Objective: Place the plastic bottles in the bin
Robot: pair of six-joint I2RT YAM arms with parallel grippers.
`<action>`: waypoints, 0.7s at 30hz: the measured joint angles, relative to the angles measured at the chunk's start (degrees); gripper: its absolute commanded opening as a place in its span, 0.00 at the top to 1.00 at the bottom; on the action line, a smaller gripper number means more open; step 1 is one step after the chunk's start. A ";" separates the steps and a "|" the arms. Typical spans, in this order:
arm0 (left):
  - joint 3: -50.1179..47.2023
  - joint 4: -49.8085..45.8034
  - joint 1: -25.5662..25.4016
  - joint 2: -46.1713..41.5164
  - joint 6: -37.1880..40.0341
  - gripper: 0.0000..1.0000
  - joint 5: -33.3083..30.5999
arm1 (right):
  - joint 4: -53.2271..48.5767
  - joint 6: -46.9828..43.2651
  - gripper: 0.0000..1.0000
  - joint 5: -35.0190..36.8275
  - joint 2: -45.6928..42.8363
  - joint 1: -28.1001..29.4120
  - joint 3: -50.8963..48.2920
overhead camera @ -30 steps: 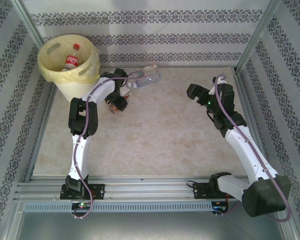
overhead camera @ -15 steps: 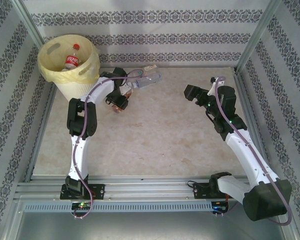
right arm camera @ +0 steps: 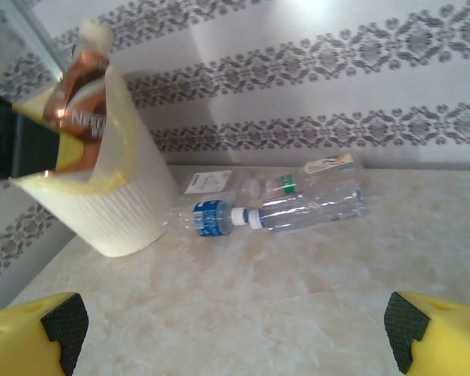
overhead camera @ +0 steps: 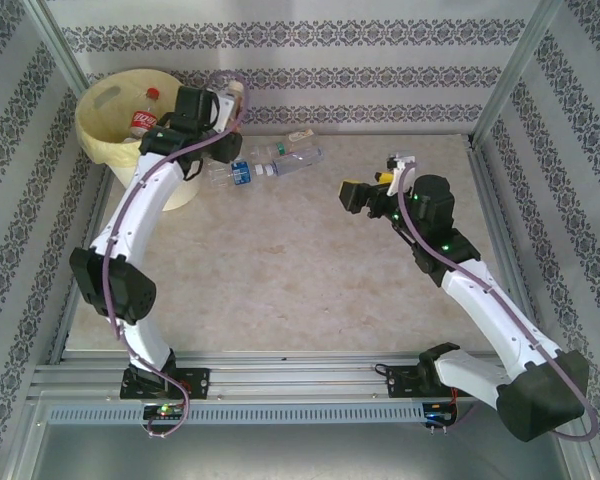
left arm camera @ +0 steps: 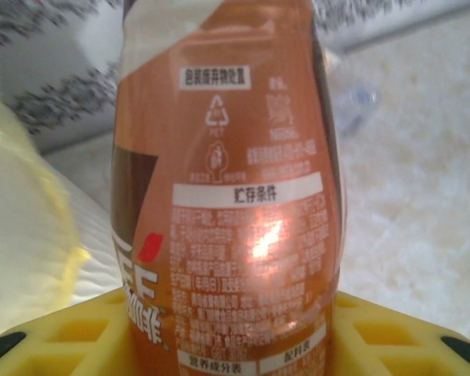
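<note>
**Nearly drop time**

My left end effector is clamped on the brown-label bottle by the bin rim at 11 o'clock. I'd carry it well over the liner before releasing. The right end effector hangs wide open and empty. More bottles lie at 12.

The beige marbled table carries a cream bin at its far left corner; just right of it a blue-labelled bottle lies end to end with a clear bottle; a green-labelled bottle lies behind them, near the wall.
</note>
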 measured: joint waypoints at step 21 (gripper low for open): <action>12.02 12.79 13.25 8.22 -16.98 0.52 -20.74 | 1.42 -3.34 0.02 1.60 2.10 1.86 0.85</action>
